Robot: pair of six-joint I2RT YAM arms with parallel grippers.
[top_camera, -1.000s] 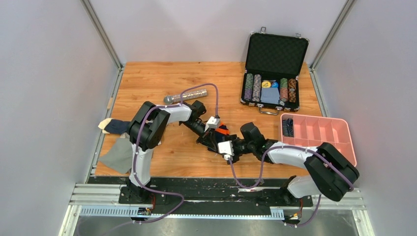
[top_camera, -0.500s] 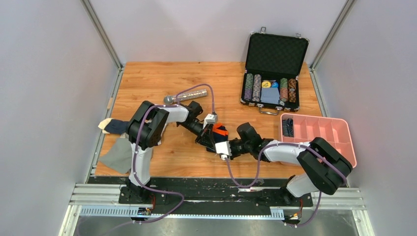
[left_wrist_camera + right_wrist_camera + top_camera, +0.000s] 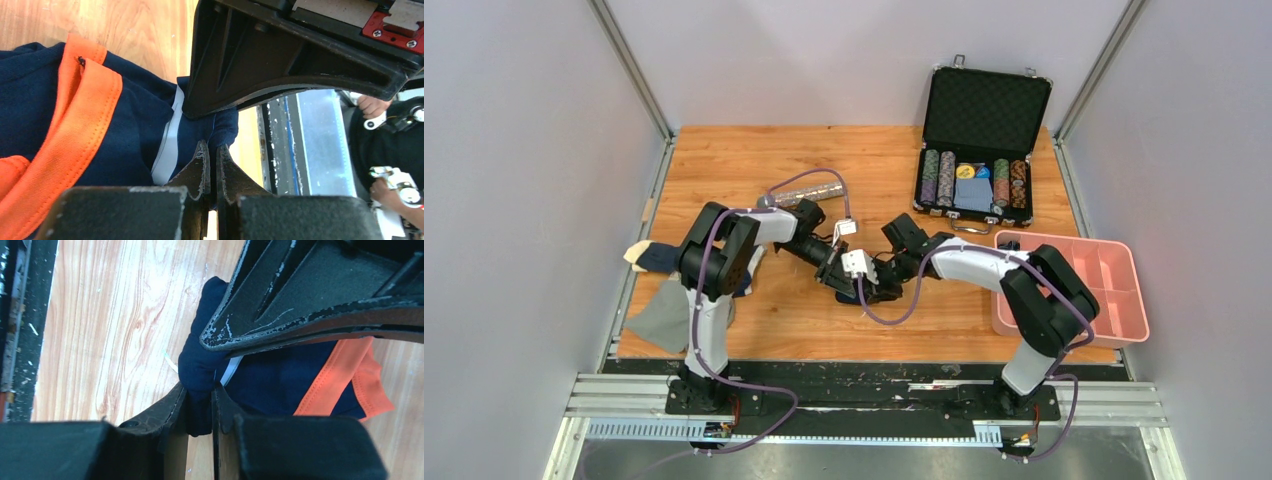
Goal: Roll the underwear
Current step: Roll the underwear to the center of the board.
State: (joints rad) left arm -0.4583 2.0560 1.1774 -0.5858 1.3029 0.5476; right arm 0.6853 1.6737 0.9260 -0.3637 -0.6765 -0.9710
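The plain navy underwear (image 3: 125,130) with an orange band (image 3: 75,125) lies on the wooden table, bunched under both grippers. In the top view it is almost hidden beneath them (image 3: 866,293). My left gripper (image 3: 210,150) is shut on a fold of its navy cloth near a white strip. My right gripper (image 3: 200,392) is shut on another navy fold (image 3: 200,365) at the cloth's edge, and the orange band (image 3: 335,375) lies beyond. The two grippers meet tip to tip at mid-table (image 3: 862,285). The second, striped underwear (image 3: 656,258) lies at the table's left edge.
A flat grey cloth (image 3: 662,315) lies at the front left. A silver microphone (image 3: 809,192) lies behind the left arm. An open black case of poker chips (image 3: 984,150) stands at the back right. A pink divided tray (image 3: 1114,300) sits at the right edge.
Both grippers have turned almost in place with the navy underwear between them. The right arm has swung up and turned at the wrist. The orange patch no longer shows from above.
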